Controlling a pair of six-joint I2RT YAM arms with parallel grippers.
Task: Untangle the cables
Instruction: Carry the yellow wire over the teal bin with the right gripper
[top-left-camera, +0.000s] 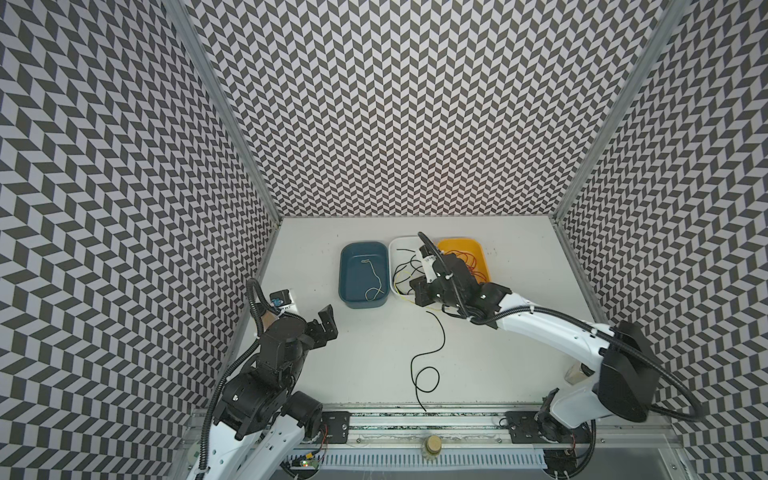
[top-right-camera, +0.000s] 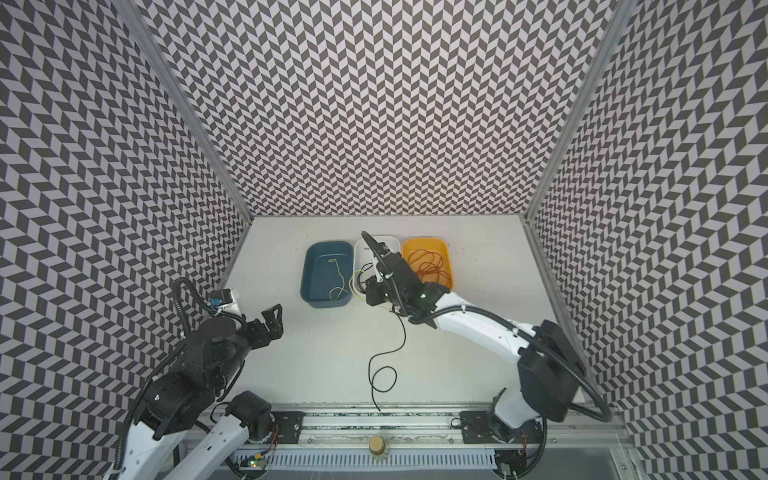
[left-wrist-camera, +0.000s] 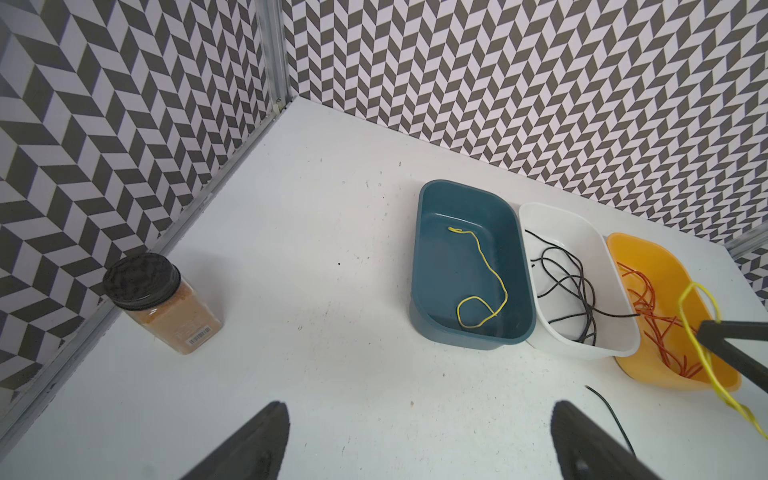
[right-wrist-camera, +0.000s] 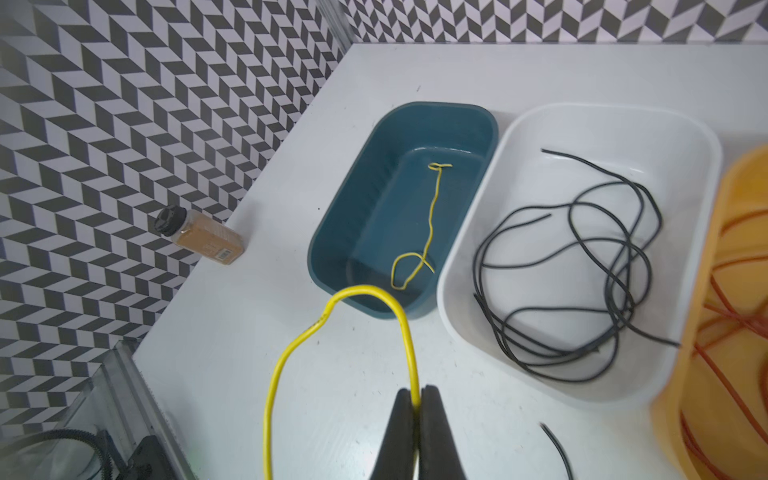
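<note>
While my right gripper (right-wrist-camera: 417, 392) pinches a looping yellow cable (right-wrist-camera: 365, 288) near the blue tray (right-wrist-camera: 353, 208), my left gripper (left-wrist-camera: 419, 407) hangs wide open, empty. The white tray (right-wrist-camera: 606, 109) holds black cables (right-wrist-camera: 625, 307), the orange tray (left-wrist-camera: 648, 249) orange-red cables (top-right-camera: 428, 266); one black cable (top-left-camera: 443, 334) sprawls on the table (left-wrist-camera: 332, 291).

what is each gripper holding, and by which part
The right gripper pinches a yellow cable partway along its length, beside a raised loop. The left gripper is open and holds nothing.
</note>
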